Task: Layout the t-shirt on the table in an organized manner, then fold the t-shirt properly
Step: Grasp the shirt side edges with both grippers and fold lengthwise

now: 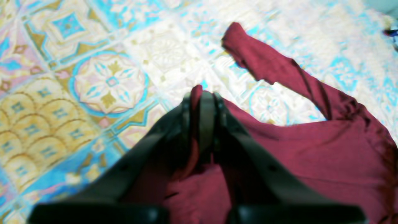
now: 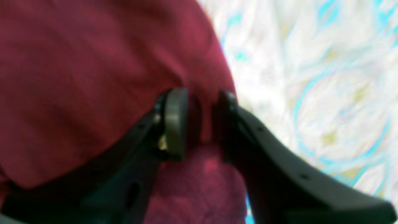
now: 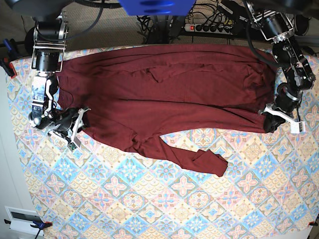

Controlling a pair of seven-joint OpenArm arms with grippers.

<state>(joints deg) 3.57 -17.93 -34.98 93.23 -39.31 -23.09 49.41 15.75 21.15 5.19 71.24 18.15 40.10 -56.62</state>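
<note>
I work in what looks like a robot lab or test room. My table (image 3: 164, 209) has a patterned cloth held by clamps (image 3: 7, 64) at the edges, and behind it a power strip (image 3: 209, 28) and cables lie on the floor.

Behind the bench's far edge, a white power strip (image 3: 210, 28) with a red switch, lying on greyish carpet (image 3: 112, 27). Left of the strip, a tangle of black cables (image 3: 149, 22) around a dark stand. Further left along the same far side, a blue block (image 3: 155, 6) cut off by the top of the picture. Well left of the strip, at the bench's left edge, a clamp (image 3: 8, 66) with a red tip. Far from the strip, at the near left corner, a white wall plate (image 3: 22, 216) and another red-tipped clamp (image 3: 40, 225) just beside it.
</note>
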